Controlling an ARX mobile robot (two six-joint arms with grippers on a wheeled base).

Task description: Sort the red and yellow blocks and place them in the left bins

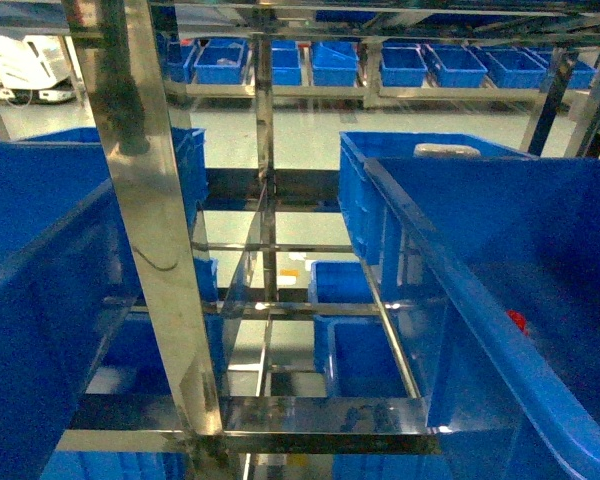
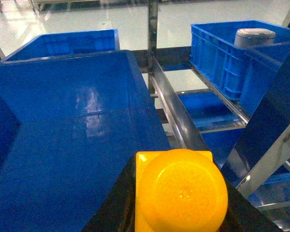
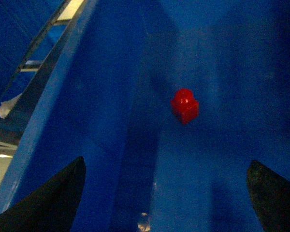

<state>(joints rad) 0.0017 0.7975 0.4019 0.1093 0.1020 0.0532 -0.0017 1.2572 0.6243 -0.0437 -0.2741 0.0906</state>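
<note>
**Crates, rack and two bricks**

Filling most of the head view, two deep blue crates flank a steel rack (image 1: 180, 300): the left crate (image 1: 40, 280) with its rim running toward the frame's upright post, the right crate (image 1: 500, 280) with a thick rim slanting down to the lower right corner. Between them the rack's rails leave an open gap, with more blue crates on lower shelves and along the far wall.

In the left wrist view the left crate's floor (image 2: 77, 145) lies broad and bare, its right wall running alongside a steel rail. The left gripper (image 2: 181, 193) holds the yellow block (image 2: 181, 191) clamped between its dark fingers, stud toward the camera, above the crate's near right edge.

In the right wrist view the right gripper (image 3: 166, 193) has its jaws spread wide, both fingertips at the lower corners. The red block (image 3: 184, 105) lies on the right crate's floor, ahead of the fingers and apart from them, near the left wall.
</note>
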